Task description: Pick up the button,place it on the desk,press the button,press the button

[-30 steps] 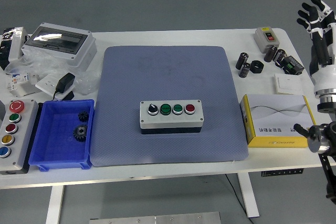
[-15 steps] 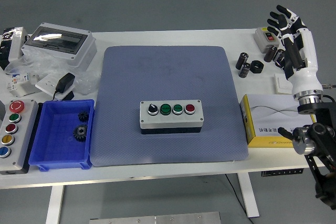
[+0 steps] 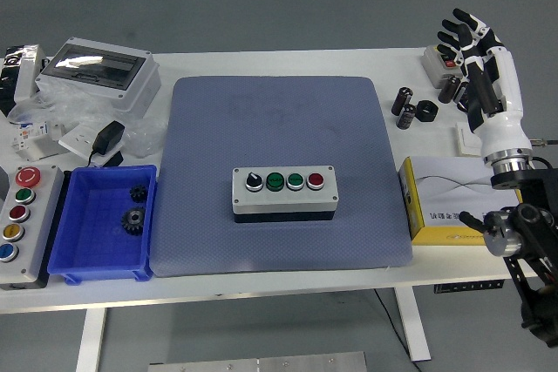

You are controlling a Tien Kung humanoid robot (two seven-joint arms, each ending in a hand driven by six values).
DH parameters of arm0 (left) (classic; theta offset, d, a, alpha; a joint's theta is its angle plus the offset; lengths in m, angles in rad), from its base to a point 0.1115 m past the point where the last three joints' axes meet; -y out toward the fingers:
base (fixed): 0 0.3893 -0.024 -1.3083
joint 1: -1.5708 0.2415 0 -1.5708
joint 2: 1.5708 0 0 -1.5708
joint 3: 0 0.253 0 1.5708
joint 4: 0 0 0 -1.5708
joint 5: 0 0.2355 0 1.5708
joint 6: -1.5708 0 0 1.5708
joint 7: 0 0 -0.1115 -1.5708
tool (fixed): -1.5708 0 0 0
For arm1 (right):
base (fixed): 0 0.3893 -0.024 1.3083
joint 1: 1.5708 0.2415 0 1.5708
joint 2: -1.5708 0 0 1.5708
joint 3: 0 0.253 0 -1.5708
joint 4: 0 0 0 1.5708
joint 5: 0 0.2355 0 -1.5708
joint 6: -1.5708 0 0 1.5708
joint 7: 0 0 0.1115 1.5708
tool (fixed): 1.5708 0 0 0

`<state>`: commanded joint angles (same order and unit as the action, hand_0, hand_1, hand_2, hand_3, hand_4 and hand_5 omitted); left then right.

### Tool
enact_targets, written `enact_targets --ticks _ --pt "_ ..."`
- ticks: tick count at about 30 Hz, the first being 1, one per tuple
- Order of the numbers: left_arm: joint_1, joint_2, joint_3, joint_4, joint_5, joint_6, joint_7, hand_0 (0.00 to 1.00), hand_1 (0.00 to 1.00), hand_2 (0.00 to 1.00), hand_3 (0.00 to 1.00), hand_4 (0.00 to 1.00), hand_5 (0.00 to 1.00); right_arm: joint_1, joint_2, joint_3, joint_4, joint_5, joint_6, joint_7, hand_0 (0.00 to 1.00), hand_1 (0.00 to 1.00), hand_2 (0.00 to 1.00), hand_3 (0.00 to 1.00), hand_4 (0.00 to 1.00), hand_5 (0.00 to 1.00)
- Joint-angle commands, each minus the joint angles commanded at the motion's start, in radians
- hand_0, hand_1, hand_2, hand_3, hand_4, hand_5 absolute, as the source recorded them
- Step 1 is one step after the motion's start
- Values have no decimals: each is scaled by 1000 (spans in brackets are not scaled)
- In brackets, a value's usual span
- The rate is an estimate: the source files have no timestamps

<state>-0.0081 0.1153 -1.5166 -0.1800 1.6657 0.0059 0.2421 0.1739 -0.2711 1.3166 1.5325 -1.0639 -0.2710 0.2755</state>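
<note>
The grey button box (image 3: 283, 192) sits flat on the blue mat (image 3: 277, 172), a little nearer the mat's near edge than its far one. Along its top run 4 controls: a black rotary knob (image 3: 253, 180) at the left end, then 2 green buttons (image 3: 285, 181), then a red button (image 3: 315, 180) at the right end. Nothing touches the box.

The right hand (image 3: 471, 45) is raised well to the right of the mat, above the bench's (image 3: 410, 67) far right corner, with its fingers (image 3: 453, 34) spread and holding nothing. Its white forearm runs down toward the picture's lower right, passing over the yellow and white carton (image 3: 453, 200) that lies just right of the mat. The left hand does not show.

Between the mat's far right corner and the raised hand stand several small black cylinders (image 3: 406, 104); a small grey switch box (image 3: 440, 60) (red and black on top) lies partly behind the fingers.

Left of the mat, touching its near left edge, is a blue tray (image 3: 91, 259) with 2 dark gears (image 3: 133, 219) inside. Further left sits a grey panel (image 3: 24, 215) with a column of coloured buttons. Beyond the tray, a grey enclosure with a clear lid (image 3: 105, 71) rests among plastic bags and a black adapter (image 3: 108, 137).
</note>
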Motion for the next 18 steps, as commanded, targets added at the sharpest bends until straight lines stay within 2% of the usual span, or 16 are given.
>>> enact_targets --ticks 18 --pt "-3 9 16 0 -23 1 -5 606 601 532 604 639 171 -2 -7 23 -1 1 16 -1 804 785 800 805 815 638"
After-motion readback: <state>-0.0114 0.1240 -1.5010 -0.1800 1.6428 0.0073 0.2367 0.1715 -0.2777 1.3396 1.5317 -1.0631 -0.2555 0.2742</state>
